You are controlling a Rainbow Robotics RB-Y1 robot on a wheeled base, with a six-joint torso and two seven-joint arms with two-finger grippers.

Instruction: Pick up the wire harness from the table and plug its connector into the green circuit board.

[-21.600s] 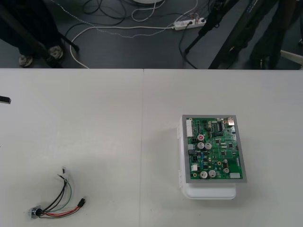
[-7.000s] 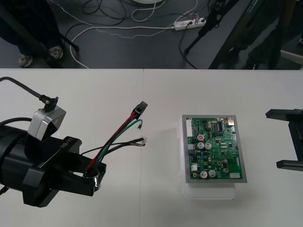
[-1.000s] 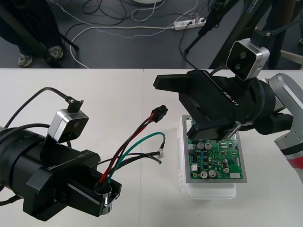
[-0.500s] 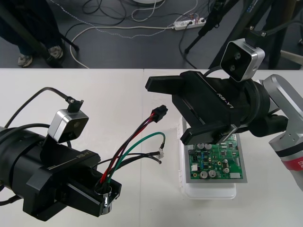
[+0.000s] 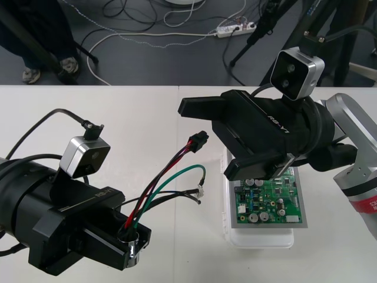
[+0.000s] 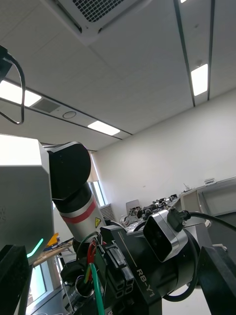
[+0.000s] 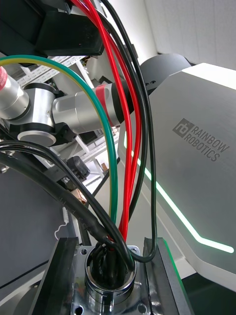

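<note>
Left gripper [image 5: 126, 243] pinched on the metal socket [image 5: 128, 237] of the wire harness [image 5: 154, 194], held at the table's near left; wires fan up and to the right from it, long axis diagonal, ending in the black plug [image 5: 198, 141]; plug points at the right gripper [image 5: 222, 138] and lies just beside its fingers, which are spread wide; right arm is nearer the plug; green circuit board [image 5: 271, 200] is partly under that gripper, plug not in it
</note>
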